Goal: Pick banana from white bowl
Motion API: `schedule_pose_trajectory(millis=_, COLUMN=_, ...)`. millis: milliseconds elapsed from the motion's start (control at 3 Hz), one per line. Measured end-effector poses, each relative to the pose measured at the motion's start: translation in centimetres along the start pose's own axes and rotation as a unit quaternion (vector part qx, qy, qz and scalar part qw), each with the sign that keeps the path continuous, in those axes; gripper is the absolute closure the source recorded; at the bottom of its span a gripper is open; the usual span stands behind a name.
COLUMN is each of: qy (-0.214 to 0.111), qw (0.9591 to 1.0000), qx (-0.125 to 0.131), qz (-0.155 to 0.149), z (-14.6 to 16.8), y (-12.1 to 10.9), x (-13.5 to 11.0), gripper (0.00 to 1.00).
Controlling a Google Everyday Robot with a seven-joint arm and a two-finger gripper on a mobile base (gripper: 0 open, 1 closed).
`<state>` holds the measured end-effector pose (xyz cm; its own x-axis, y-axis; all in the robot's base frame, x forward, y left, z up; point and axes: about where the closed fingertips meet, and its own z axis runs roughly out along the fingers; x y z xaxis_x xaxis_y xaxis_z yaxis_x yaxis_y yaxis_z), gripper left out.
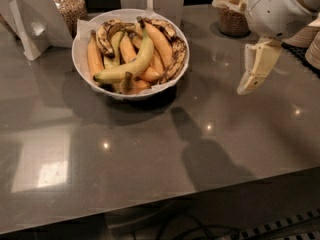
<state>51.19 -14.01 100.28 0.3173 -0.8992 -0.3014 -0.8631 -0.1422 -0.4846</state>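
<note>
A wide white bowl (82,29) with a paper liner stands at the back left of the grey counter. It holds several bananas. The long curved yellow banana (130,64) with a greenish tinge lies on top, running from the upper right to the lower left. Shorter orange-yellow bananas and brown-spotted ones lie under and beside it. My gripper (252,79) hangs above the counter to the right of the bowl, well apart from it, pointing down and left. It holds nothing.
A glass jar (70,6) of grains stands behind the bowl on the left. White card stands (30,19) are at the back left. Another glass jar of grains and stacked white bowls (312,39) are at the back right. The counter's front edge runs along the bottom.
</note>
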Motion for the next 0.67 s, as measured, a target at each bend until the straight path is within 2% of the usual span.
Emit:
schedule_pose_trajectory(millis=333, qy=0.000, qw=1.0000, qx=0.000, qz=0.000, z=0.00, y=0.00, x=0.00, gripper=0.00)
schedule_pose_trajectory(millis=667, qy=-0.004, qw=0.9993, qx=0.016, qz=-0.034, z=0.47, y=-0.77, x=-0.93, gripper=0.00)
